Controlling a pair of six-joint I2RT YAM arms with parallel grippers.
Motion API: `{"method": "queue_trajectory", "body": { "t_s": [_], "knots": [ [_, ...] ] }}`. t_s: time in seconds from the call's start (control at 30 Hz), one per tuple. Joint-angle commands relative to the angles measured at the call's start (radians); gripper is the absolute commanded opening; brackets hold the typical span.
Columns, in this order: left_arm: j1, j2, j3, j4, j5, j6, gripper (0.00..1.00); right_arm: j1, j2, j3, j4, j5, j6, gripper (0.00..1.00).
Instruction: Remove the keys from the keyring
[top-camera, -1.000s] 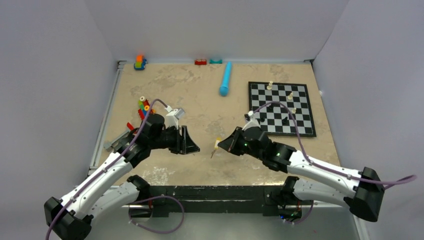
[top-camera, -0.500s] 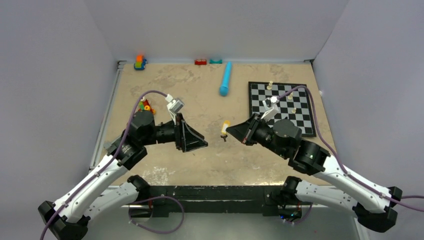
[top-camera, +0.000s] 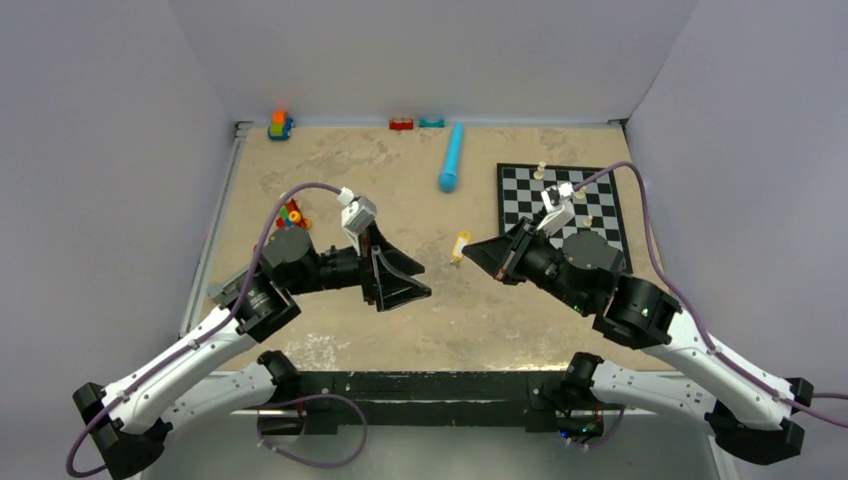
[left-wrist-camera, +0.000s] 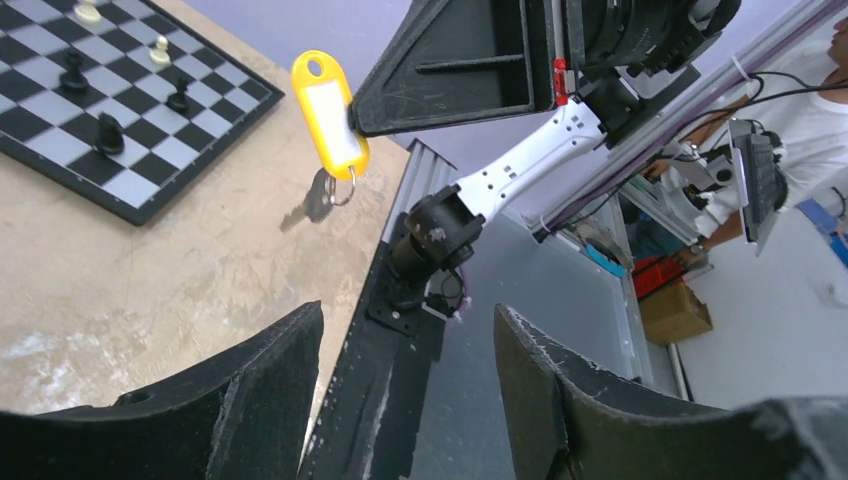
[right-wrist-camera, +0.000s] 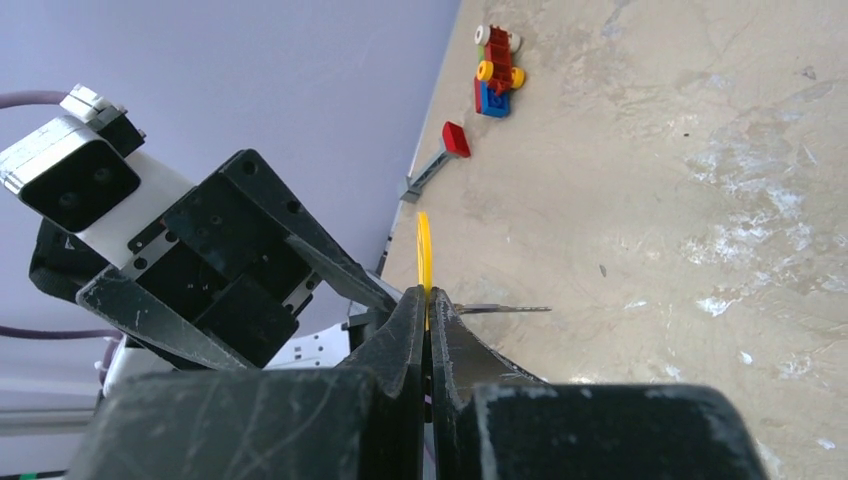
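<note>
My right gripper (top-camera: 472, 250) is shut on a yellow key tag (top-camera: 461, 245) and holds it in the air above the table's middle. In the left wrist view the tag (left-wrist-camera: 328, 112) hangs from the right gripper (left-wrist-camera: 352, 122), with a thin keyring (left-wrist-camera: 346, 189) and a silvery-grey key (left-wrist-camera: 316, 198) dangling below it. I cannot make out a brass key. In the right wrist view the tag (right-wrist-camera: 424, 245) stands edge-on between the closed fingers and the key (right-wrist-camera: 497, 309) sticks out sideways. My left gripper (top-camera: 422, 282) is open and empty, a short way left of the tag, facing it (left-wrist-camera: 407, 310).
A chessboard (top-camera: 603, 243) with small pieces lies at the right, under and behind the right arm. A blue cylinder (top-camera: 452, 158) lies at the back middle. Toy bricks (top-camera: 290, 213) sit behind the left arm, with more along the back wall (top-camera: 280, 124).
The right gripper has lifted the tag and key higher and carried them back. The left arm has risen and swung right toward the tag, jaws open.
</note>
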Motion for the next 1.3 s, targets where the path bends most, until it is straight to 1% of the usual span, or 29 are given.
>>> {"method": "queue_trajectory", "body": {
  "t_s": [0.0,0.17,0.33,0.63,0.8,0.97,1.1,1.27],
  "knots": [
    [-0.030,0.000,-0.008,0.120,-0.122,0.072,0.68,-0.003,0.007,0.067,-0.024,0.054,0.009,0.00],
    [-0.048,0.023,-0.064,0.242,-0.189,0.139,0.71,-0.003,0.009,0.089,-0.032,0.062,0.010,0.00],
    [-0.066,0.049,-0.110,0.378,-0.223,0.210,0.71,-0.003,0.020,0.121,-0.053,0.075,0.010,0.00],
    [-0.175,0.136,-0.083,0.436,-0.334,0.333,0.72,-0.003,0.034,0.157,-0.085,0.113,0.017,0.00],
    [-0.191,0.168,-0.075,0.487,-0.343,0.322,0.67,-0.003,0.034,0.164,-0.095,0.121,0.019,0.00],
    [-0.214,0.195,-0.067,0.516,-0.381,0.340,0.66,-0.003,0.031,0.158,-0.093,0.121,0.023,0.00],
    [-0.220,0.219,-0.051,0.530,-0.385,0.351,0.62,-0.003,0.028,0.158,-0.092,0.118,0.025,0.00],
    [-0.228,0.261,-0.027,0.566,-0.387,0.352,0.59,-0.003,0.027,0.165,-0.097,0.123,0.025,0.00]
  ]
}}
